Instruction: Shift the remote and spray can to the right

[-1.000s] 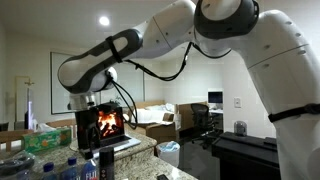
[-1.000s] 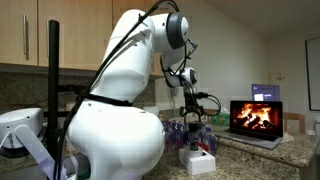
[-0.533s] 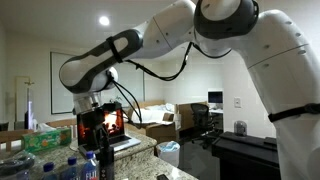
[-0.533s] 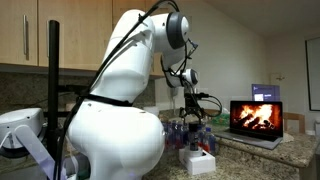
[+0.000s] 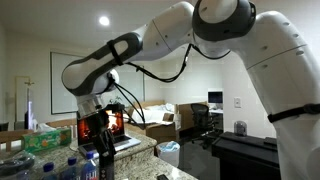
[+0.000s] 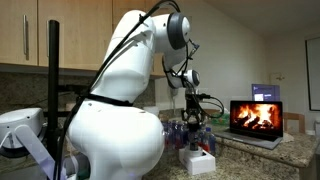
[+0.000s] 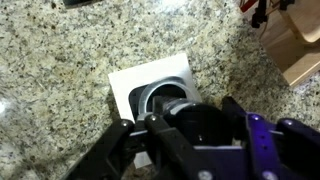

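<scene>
In an exterior view the pincer point(image 5: 101, 140) hangs over the worktop point(image 5: 140, 160), with the laptop point(image 5: 113, 122) close behind at 1 o'clock.

In an exterior view the pincer point(image 6: 193, 124) hangs above a white box point(image 6: 199, 162), and the laptop point(image 6: 256, 118) stands at 3 o'clock.

In the wrist view the fingers point(image 7: 118, 145) are spread wide. The spray can point(image 7: 163, 98) shows its dark round top between them, just below the middle of the view, against a white square point(image 7: 130, 78) on the speckled worktop point(image 7: 60, 60).
</scene>
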You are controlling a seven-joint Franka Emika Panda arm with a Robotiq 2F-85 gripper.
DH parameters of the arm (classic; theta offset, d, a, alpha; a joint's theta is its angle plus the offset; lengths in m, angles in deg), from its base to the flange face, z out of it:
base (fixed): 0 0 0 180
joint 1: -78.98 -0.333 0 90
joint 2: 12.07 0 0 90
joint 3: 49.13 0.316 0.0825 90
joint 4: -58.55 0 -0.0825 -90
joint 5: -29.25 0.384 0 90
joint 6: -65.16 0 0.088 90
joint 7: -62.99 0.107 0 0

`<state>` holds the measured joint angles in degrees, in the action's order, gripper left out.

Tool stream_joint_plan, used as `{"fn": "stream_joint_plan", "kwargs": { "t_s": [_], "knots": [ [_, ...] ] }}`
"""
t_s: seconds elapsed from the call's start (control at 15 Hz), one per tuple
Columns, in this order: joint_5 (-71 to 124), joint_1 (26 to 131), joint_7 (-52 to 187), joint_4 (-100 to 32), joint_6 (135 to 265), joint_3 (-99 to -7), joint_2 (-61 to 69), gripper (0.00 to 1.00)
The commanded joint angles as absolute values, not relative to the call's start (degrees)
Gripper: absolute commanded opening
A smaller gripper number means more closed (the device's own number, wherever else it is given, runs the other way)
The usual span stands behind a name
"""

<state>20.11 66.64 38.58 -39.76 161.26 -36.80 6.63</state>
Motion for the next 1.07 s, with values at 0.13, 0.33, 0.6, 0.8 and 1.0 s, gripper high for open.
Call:
{"fn": "stream_joint_plan", "kwargs": {
  "t_s": [0.13,0.33,0.6,0.8,1.0],
  "knots": [
    [20.7,67.4,37.9,-37.2,160.8,-36.7,8.4,0.30],
    [21.8,68.8,39.4,-38.9,162.5,-37.8,6.0,0.29],
    [25.7,72.0,42.3,-41.1,164.6,-40.2,3.4,0.29],
    [28.1,74.6,45.2,-41.3,164.3,-42.7,2.5,0.29],
    [29.4,76.8,48.4,-41.0,164.0,-45.1,2.9,0.29]
  ]
}}
